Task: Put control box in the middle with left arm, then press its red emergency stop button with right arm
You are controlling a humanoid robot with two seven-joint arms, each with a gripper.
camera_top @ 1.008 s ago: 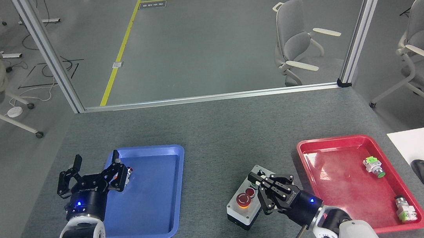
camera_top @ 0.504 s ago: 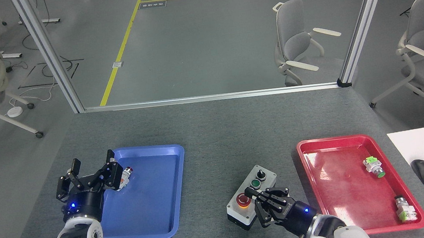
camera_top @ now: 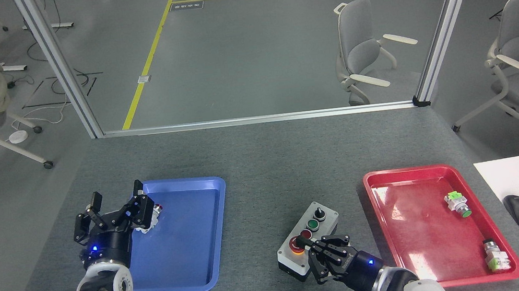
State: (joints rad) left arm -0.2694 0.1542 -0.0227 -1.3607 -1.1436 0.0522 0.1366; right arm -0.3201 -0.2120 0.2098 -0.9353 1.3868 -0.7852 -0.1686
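Between the blue tray point(camera_top: 210, 228) and the red tray point(camera_top: 383, 219), on the grey bench point(camera_top: 261, 164), the control box point(camera_top: 327, 219) lay slantwise. My right fingers point(camera_top: 304, 245) were drawn together, one tip reaching onto the big red button point(camera_top: 294, 244) at the box's near end. My left fingers point(camera_top: 116, 204) were spread apart over the blue tray's left rim, holding nothing, with a small loose push-button part point(camera_top: 155, 212) just beside them. Two green push-button parts point(camera_top: 458, 204) lay in the red tray.
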